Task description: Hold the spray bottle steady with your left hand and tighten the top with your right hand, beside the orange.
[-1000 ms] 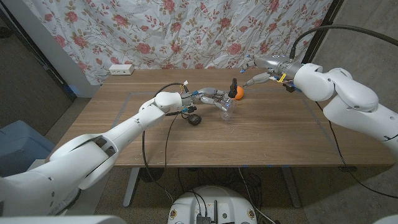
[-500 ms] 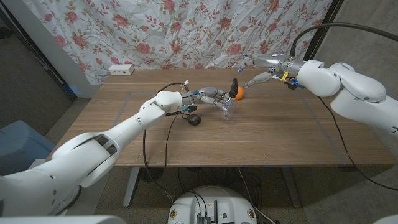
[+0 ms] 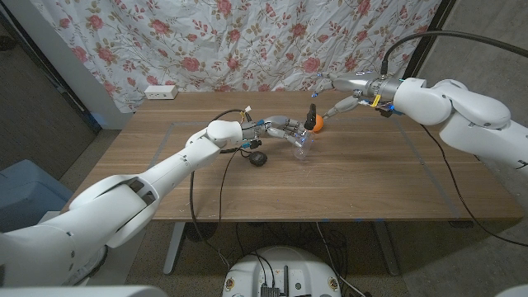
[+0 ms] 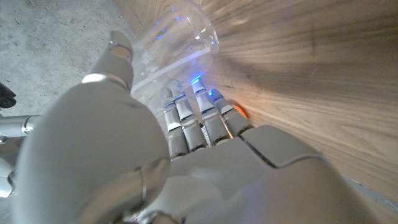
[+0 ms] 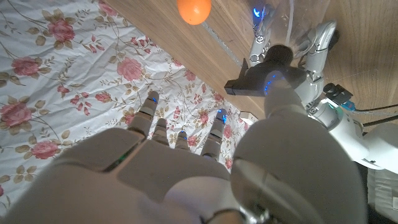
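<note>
Two hands at one clear plastic spray bottle (image 3: 302, 142) beside a round orange (image 3: 317, 124).
The bottle is gripped by the left hand (image 3: 283, 129); the right hand's (image 3: 341, 92) fingers are spread near its black top (image 3: 310, 113).

Clear plastic spray bottle (image 3: 302, 143) – matt wooden table (image 3: 346, 181)

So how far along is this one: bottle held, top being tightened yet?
Done: the left hand grips the clear spray bottle, which stands beside the orange. In hand: the right hand reaches toward the black top, its fingers apart and seemingly near the nozzle; contact is unclear. Left: closing on the top and twisting it tight.
</note>
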Controlling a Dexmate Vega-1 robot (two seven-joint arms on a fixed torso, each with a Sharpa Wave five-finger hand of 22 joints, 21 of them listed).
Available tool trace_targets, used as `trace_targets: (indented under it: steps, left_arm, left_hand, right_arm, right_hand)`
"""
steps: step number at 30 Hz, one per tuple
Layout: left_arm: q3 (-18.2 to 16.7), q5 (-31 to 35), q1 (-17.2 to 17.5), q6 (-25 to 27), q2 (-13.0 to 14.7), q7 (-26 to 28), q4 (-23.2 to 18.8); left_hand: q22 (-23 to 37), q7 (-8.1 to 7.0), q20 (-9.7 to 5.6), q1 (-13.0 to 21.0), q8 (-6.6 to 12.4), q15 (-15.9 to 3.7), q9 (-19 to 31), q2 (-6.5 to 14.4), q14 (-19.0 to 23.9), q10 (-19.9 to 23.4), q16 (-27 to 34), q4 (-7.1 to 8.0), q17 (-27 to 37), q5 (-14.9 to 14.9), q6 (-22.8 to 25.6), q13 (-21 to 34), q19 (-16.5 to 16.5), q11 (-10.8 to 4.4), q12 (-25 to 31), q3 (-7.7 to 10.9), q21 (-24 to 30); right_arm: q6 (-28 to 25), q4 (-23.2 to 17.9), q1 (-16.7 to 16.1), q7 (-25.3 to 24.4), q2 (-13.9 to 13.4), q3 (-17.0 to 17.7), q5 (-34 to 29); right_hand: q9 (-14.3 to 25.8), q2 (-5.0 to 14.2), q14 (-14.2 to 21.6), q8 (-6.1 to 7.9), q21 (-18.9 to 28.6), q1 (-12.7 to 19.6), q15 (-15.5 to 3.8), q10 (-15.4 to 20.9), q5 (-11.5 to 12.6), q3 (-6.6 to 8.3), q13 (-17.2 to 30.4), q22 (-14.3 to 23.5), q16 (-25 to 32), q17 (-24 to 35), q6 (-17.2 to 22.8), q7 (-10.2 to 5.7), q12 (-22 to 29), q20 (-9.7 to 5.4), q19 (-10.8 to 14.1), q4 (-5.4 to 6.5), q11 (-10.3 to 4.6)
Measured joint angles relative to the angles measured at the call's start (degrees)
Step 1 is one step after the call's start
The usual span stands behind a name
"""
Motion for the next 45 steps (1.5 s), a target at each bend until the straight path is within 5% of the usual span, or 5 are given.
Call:
trace_targets:
  steps: [45]
  left_arm:
    - [-0.10, 0.23, 1.61, 2.00, 1.69, 0.94, -4.02]
  left_hand:
    - [0.14, 0.00, 0.00, 0.00, 0.00, 0.00, 0.00, 0.00, 0.00, 0.00, 0.00, 0.00, -0.01, 0.07, 0.00, 0.00, 0.00, 0.00, -0.36, 0.00, 0.00]
  right_arm:
    - [13.49, 7.62, 4.86, 1.49, 4.02, -3.45, -4.57]
  right_hand:
    - [-0.12, -1.14, 0.26, 0.19, 0.26, 1.13, -0.83, 1.04, 2.37, 0.14, -0.14, 0.01, 0.68, 0.02, 2.30, -0.20, 1.08, -1.47, -0.56, 0.64, -1.64]
